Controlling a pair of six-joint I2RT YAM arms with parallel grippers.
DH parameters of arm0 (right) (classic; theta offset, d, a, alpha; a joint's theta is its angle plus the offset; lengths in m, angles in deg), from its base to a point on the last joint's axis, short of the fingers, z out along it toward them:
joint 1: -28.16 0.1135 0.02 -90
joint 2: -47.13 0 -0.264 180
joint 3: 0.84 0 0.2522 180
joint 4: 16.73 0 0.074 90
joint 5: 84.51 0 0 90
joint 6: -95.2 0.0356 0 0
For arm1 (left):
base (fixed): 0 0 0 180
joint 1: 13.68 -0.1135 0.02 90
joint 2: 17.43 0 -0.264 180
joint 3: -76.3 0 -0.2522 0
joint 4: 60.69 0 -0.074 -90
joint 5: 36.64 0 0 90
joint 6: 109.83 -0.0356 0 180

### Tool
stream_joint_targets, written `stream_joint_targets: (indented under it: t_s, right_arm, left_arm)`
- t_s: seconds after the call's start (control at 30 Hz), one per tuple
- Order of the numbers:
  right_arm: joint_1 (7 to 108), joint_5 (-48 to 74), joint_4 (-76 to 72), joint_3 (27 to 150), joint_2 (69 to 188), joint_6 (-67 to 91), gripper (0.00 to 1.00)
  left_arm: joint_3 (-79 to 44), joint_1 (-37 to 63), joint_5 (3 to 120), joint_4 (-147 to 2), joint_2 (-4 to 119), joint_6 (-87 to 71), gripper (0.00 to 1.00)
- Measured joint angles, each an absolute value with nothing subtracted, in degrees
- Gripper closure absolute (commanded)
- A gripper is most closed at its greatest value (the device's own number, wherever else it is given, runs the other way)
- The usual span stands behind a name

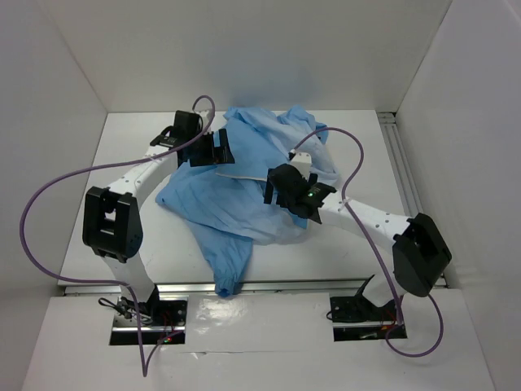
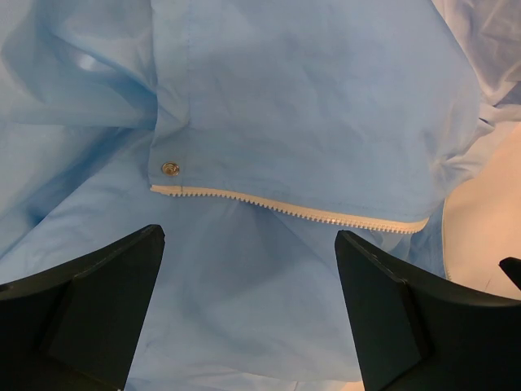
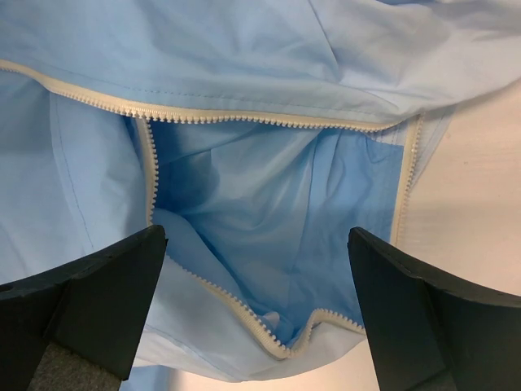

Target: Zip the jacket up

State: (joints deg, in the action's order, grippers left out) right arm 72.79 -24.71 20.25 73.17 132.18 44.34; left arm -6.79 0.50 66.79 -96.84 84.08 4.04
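The light sky-blue jacket (image 1: pixel 244 187) lies crumpled in the middle of the table, one sleeve reaching the near edge. My left gripper (image 1: pixel 213 149) is open above its left part. In the left wrist view its black fingers (image 2: pixel 98 301) stand wide apart over blue fabric, with a white zipper edge (image 2: pixel 309 213) and a metal snap (image 2: pixel 170 169) beyond them. My right gripper (image 1: pixel 281 191) is open above the jacket's right part. In the right wrist view its fingers (image 3: pixel 423 318) straddle an open fold lined by white zipper teeth (image 3: pixel 244 314). Neither gripper holds anything.
White walls enclose the table (image 1: pixel 374 163) on the left, back and right. Purple cables (image 1: pixel 49 195) loop beside both arms. A rail (image 1: pixel 399 163) runs along the right side. Bare tabletop (image 3: pixel 480 204) shows right of the jacket in the right wrist view.
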Motion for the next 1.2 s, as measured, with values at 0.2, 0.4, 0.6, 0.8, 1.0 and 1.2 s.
stream_joint_targets:
  t_s: [0.2,0.4,0.6,0.8,1.0,1.2]
  right_arm:
    - [72.8,-24.6,19.9,71.8,131.6,44.4,0.0]
    - [72.9,-24.0,19.1,69.8,129.1,43.8,0.0]
    - [73.7,-23.8,15.5,67.8,124.4,42.6,0.0]
    - [73.8,-23.5,12.0,62.7,118.4,41.3,0.0]
    - [73.8,-24.0,11.4,62.9,118.9,40.6,0.0]
    - [73.8,-24.1,11.3,62.9,120.3,40.3,0.0]
  left_arm:
    - [-6.8,0.5,66.8,-96.8,84.1,3.8,0.0]
    - [-6.1,0.5,68.3,-97.5,84.4,2.8,0.01]
    - [-4.0,0.3,71.5,-97.6,85.9,2.9,0.02]
    - [-2.2,0.0,75.5,-97.3,91.0,4.0,0.04]
    - [-2.2,-0.9,72.7,-98.1,94.4,7.2,0.06]
    - [-2.2,-3.3,70.7,-97.9,94.6,8.9,0.08]
